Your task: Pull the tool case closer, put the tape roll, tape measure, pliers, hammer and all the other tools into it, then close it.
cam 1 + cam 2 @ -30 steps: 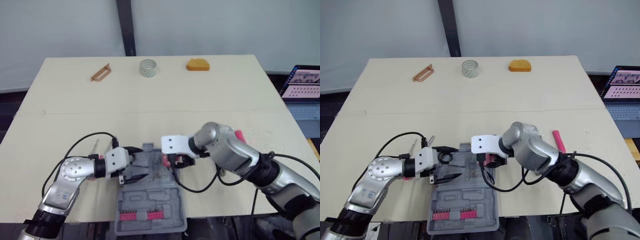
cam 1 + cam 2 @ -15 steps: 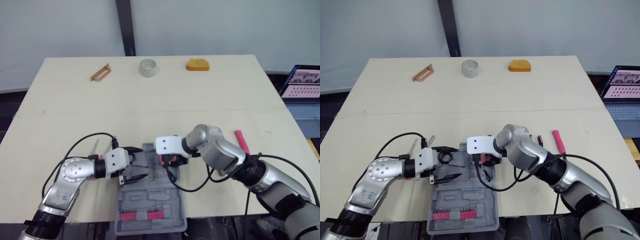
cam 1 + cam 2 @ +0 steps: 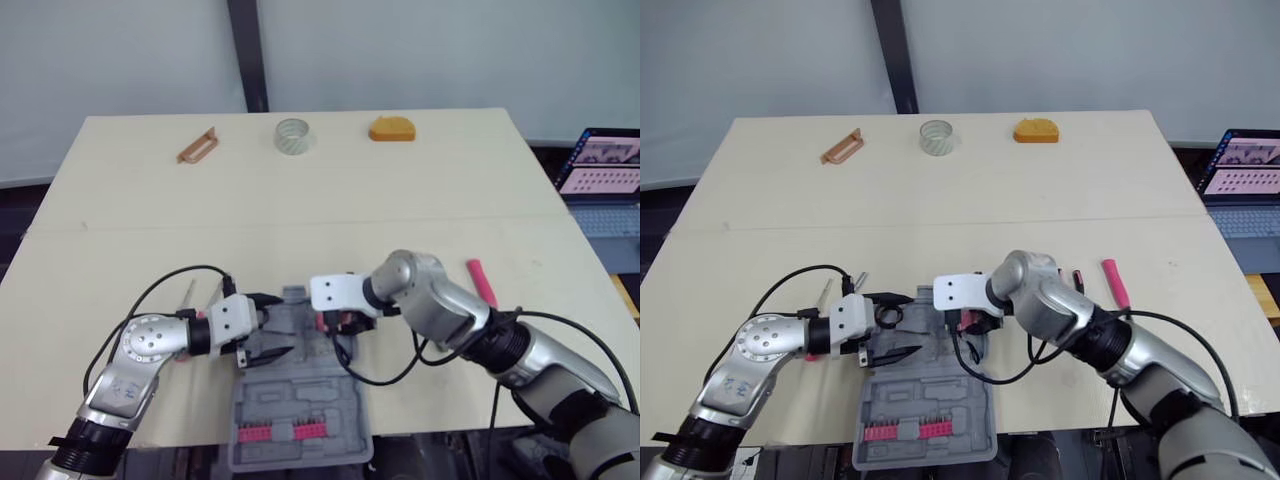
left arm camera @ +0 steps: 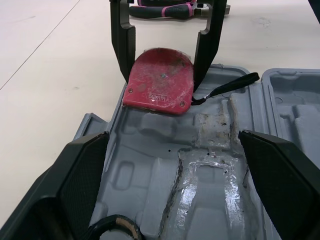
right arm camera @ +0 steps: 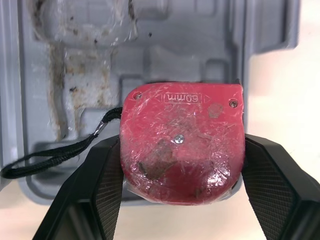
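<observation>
We are holding the tape measure [image 5: 181, 140] clamped in our right fingers [image 5: 280, 190] over the upper right edge of the open case [image 3: 300, 400], low centre frame, left fingers [image 4: 70, 190] spread wide above it, and are judging that seating and releasing it comes next.

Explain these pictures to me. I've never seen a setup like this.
This is a two-armed robot at a table. The two wide pictures come from cameras on its head; the two close-ups from a camera on each wrist. Its right hand grips a red tape measure at the end of the open grey tool case; its left hand hangs open above the case. A tape roll, an orange block and a brown piece lie at the far edge, a pink tool to the right.
</observation>
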### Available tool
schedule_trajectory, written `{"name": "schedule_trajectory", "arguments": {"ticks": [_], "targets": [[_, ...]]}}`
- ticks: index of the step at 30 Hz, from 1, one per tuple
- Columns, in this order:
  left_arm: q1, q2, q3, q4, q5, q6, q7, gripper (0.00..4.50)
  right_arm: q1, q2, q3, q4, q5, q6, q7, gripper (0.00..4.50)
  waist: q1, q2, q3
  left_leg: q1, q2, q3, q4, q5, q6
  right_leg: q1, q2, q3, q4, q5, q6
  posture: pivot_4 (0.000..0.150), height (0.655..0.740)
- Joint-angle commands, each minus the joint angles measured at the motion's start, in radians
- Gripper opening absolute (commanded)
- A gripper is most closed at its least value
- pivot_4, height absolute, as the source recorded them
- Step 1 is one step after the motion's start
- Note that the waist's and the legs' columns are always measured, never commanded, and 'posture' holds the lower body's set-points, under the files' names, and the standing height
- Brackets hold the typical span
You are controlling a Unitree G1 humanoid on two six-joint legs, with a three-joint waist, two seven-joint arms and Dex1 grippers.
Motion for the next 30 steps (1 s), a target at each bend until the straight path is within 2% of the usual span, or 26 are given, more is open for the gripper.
{"name": "schedule_trajectory", "arguments": {"ticks": [1,23,25,26,30], "targets": [[-0.005,0.002,0.002,-0.023,-0.005,-0.007,0.0,4.5,0.0,0.0,-0.007,-0.022,-0.014,-0.015,0.004,2.92,-0.005,0.0,0.0,0.0,0.0,0.0,0.0,0.0,0.0,0.0,0.0,0.0,0.0,0.0,0.0,0.15,0.74],[-0.008,0.001,-0.001,-0.03,-0.006,-0.002,-0.004,4.5,-0.001,0.047,-0.021,0.018,-0.026,-0.043,-0.012,2.92,-0.008,0.0,0.0,0.0,0.0,0.0,-0.001,0.0,0.0,-0.001,0.0,0.0,0.0,0.0,0.0,0.15,0.74],[-0.007,0.001,-0.001,-0.033,-0.007,0.0,-0.004,4.5,-0.001,0.044,-0.024,0.012,-0.025,-0.044,-0.011,4.01,-0.008,0.0,0.0,0.0,0.0,0.0,-0.001,0.0,0.0,-0.001,0.0,0.0,0.0,0.0,0.0,0.15,0.74],[-0.007,0.001,-0.002,-0.034,-0.007,0.0,-0.004,4.5,-0.001,0.042,-0.029,0.005,-0.021,-0.041,-0.009,4.35,-0.008,0.0,0.0,0.0,0.0,0.0,-0.001,0.0,0.0,-0.001,0.0,0.0,0.0,0.0,0.0,0.15,0.74],[-0.001,-0.002,-0.008,-0.053,-0.009,0.011,-0.002,4.5,-0.006,0.022,-0.069,-0.071,0.018,0.006,0.025,4.44,-0.007,0.0,0.0,0.0,0.0,0.0,-0.001,0.0,0.0,-0.001,0.0,0.0,0.0,0.0,0.0,0.15,0.74]]}}
